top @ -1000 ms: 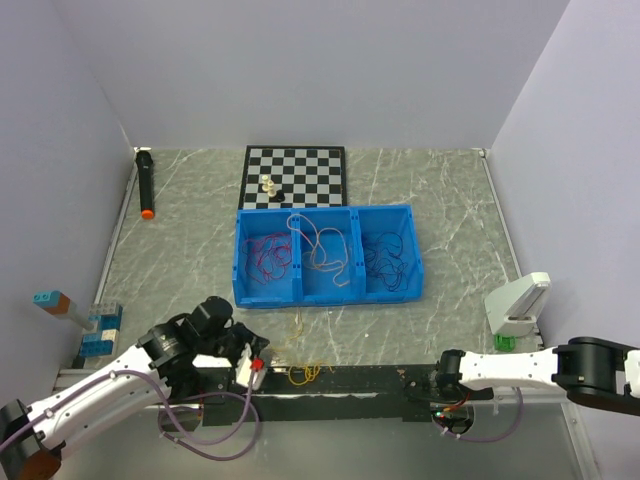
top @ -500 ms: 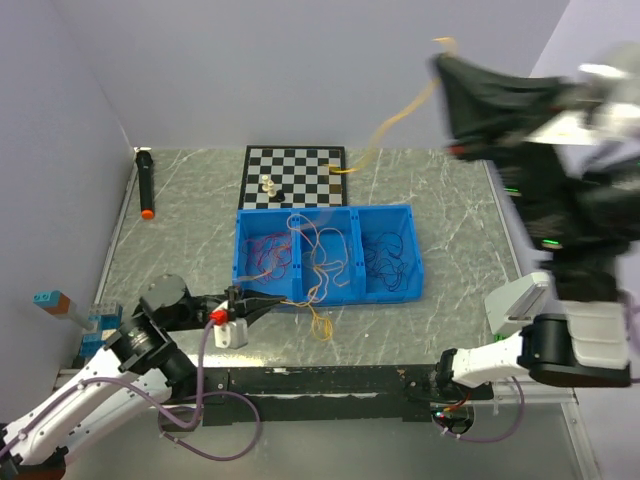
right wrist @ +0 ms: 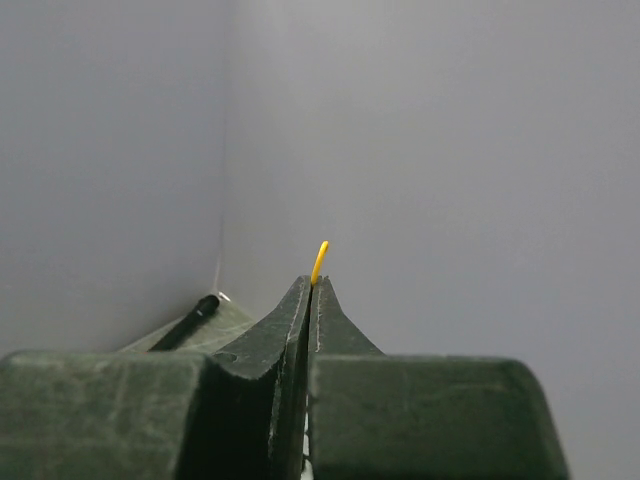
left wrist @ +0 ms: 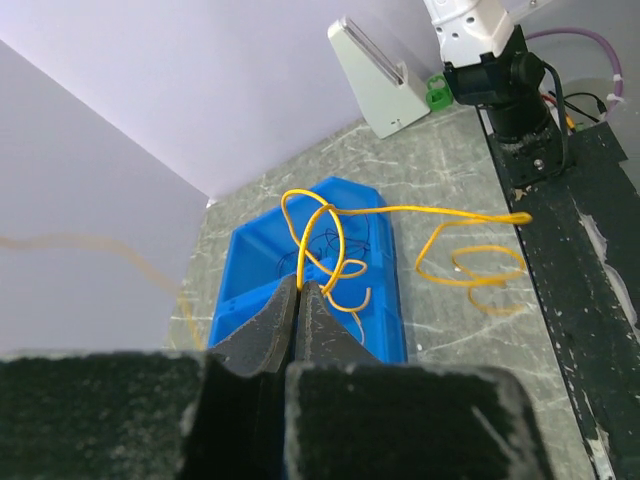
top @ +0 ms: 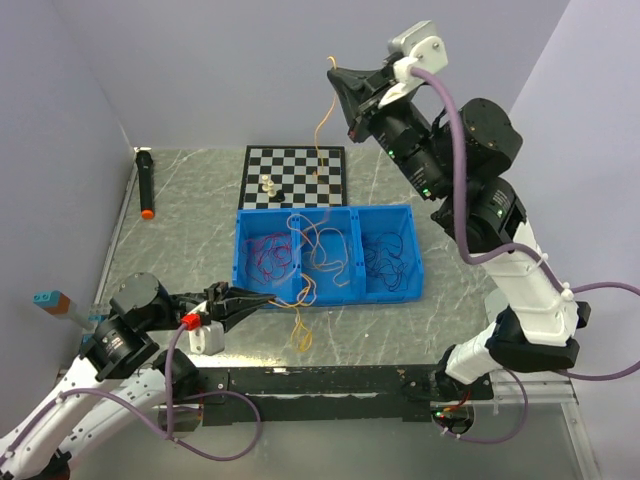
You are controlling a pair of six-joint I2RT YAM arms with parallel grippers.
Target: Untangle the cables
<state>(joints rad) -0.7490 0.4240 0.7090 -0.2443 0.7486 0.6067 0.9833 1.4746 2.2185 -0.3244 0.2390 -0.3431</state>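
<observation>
Yellow cable [top: 318,135] runs upward: left gripper [top: 272,300] clamps low, right gripper [top: 332,68] clamps tip

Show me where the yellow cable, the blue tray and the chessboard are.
yellow cable [right wrist: 319,259]: right wrist view, on its free tip.
blue tray [top: 380,291]: top external view, on its front wall.
chessboard [top: 296,166]: top external view, near the board's middle.

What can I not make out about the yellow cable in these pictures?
- Top view: whether the yellow cable runs unbroken from the right gripper to the left gripper; too thin over the blue bin.
- Right wrist view: only its tip shows; the fingers hide the rest.
- Left wrist view: the fingers hide the bin's near end.
</observation>
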